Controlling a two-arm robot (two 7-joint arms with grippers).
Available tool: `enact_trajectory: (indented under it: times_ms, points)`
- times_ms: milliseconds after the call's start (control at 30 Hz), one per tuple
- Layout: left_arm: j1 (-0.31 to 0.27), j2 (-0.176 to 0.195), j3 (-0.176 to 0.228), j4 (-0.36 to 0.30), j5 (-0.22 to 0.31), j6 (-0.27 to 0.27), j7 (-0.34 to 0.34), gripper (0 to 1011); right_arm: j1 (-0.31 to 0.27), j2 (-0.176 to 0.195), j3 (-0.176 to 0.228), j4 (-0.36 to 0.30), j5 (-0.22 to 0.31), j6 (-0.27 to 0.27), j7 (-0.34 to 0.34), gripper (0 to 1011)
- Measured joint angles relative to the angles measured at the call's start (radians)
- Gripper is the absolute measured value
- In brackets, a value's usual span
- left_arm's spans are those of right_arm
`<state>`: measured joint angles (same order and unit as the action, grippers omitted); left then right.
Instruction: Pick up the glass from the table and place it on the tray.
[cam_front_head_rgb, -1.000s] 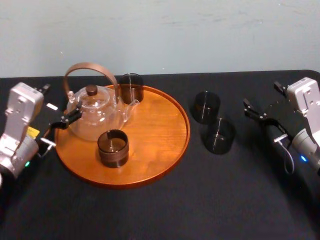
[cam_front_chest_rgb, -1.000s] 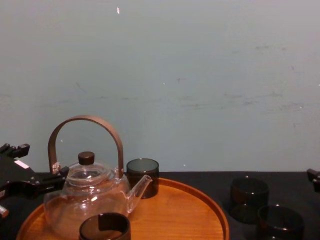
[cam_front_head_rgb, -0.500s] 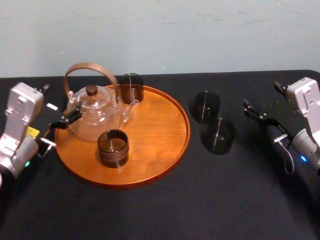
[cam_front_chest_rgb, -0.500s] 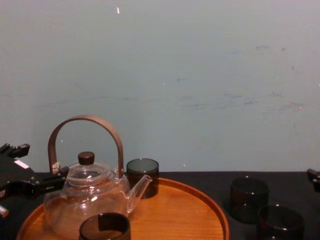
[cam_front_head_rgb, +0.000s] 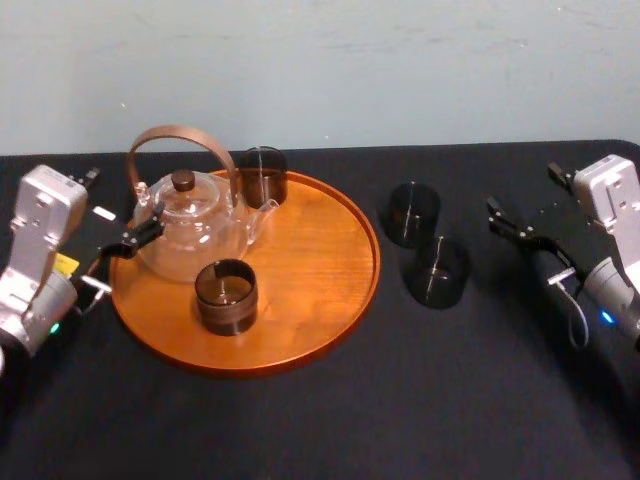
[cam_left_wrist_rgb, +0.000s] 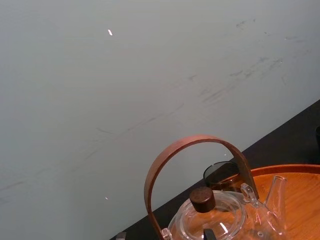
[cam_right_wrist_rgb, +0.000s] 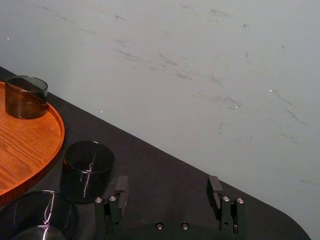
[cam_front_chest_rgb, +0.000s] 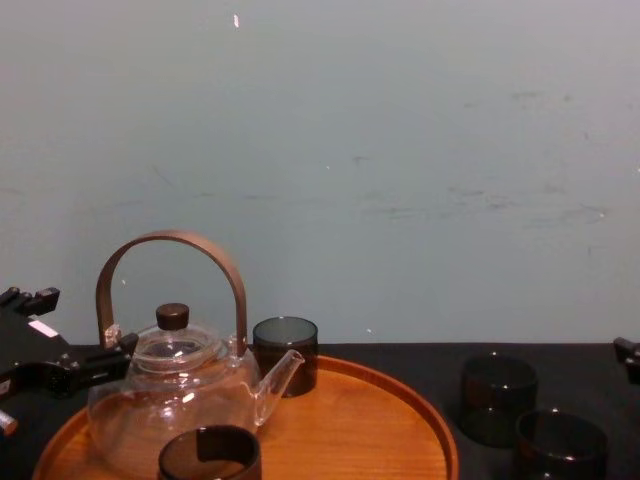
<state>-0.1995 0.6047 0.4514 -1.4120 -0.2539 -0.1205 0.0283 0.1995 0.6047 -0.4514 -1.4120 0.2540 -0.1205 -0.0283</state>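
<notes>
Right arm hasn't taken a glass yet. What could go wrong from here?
The near glass and far glass on the table stand close together; the open right gripper closing on one could knock the other.
The tray already holds a teapot and two glasses; a careless placement could bump them.
The left gripper sits close beside the teapot; a stray move might nudge it.

Four dark glasses (cam_front_head_rgb: 226, 296) are there: two on the tray (cam_front_head_rgb: 320, 260) and two on the bench (cam_front_head_rgb: 400, 400). There is one round wooden tray. One clear teapot (cam_front_head_rgb: 185, 225) with one brown handle.
</notes>
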Motion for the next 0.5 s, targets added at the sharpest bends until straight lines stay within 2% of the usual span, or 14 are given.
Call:
enact_trajectory:
  times_ms: [433,500]
  points:
    - [0.0,0.0,0.0,0.0,0.0,0.0,0.0,1001,0.0,0.0,0.0,0.0,0.0,0.0,0.0,1002]
    - [0.0,0.0,0.0,0.0,0.0,0.0,0.0,1001,0.0,-0.002,0.007,0.006,0.011,-0.007,0.028,1002]
